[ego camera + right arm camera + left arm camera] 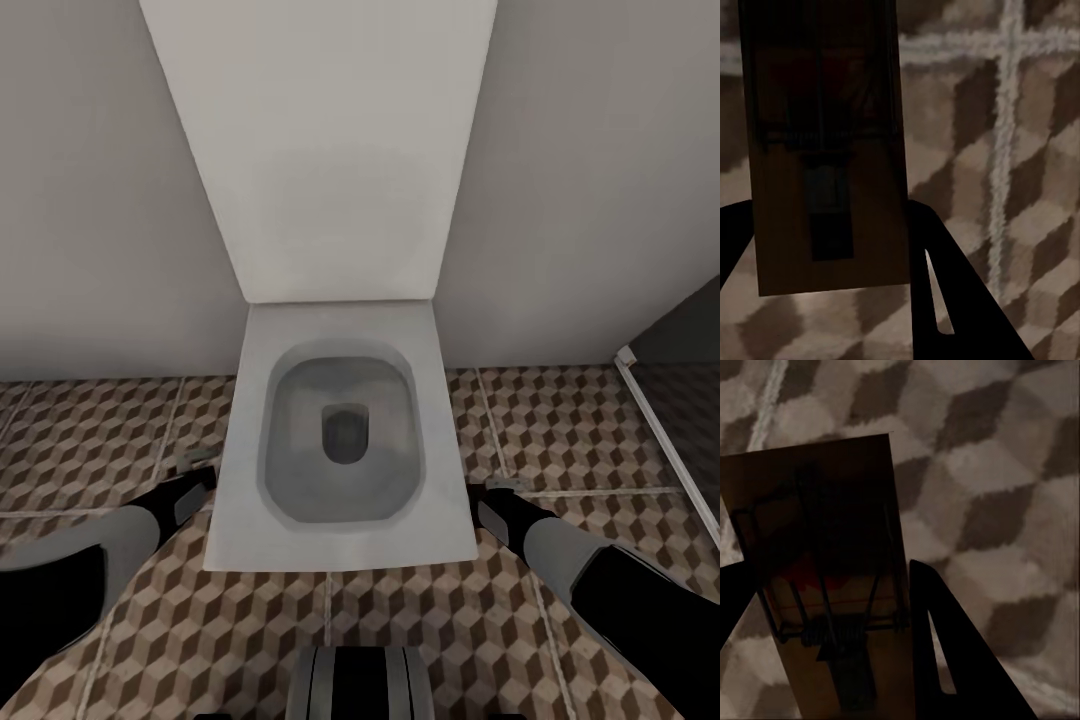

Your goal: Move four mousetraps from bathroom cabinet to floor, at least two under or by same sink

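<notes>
Each of my grippers holds one mousetrap, a flat dark plate with wire parts. In the left wrist view a mousetrap (825, 585) sits between the dark fingers (945, 652) of my left gripper (825, 577), over the cube-patterned bathroom floor (1005, 472). Another mousetrap (825, 150) is clamped in my right gripper (825, 217) above the floor (1035, 150). From the head camera, my left gripper (193, 478) hangs left of a toilet and my right gripper (497, 497) hangs to its right, both low over the floor (560, 420). The cabinet is out of view.
A white toilet (250, 520) with its raised lid (320, 150) stands straight ahead against a pale wall. At the right, a white frame (655, 425) borders the dark shower floor (700, 400). My base (360, 685) shows at the bottom edge.
</notes>
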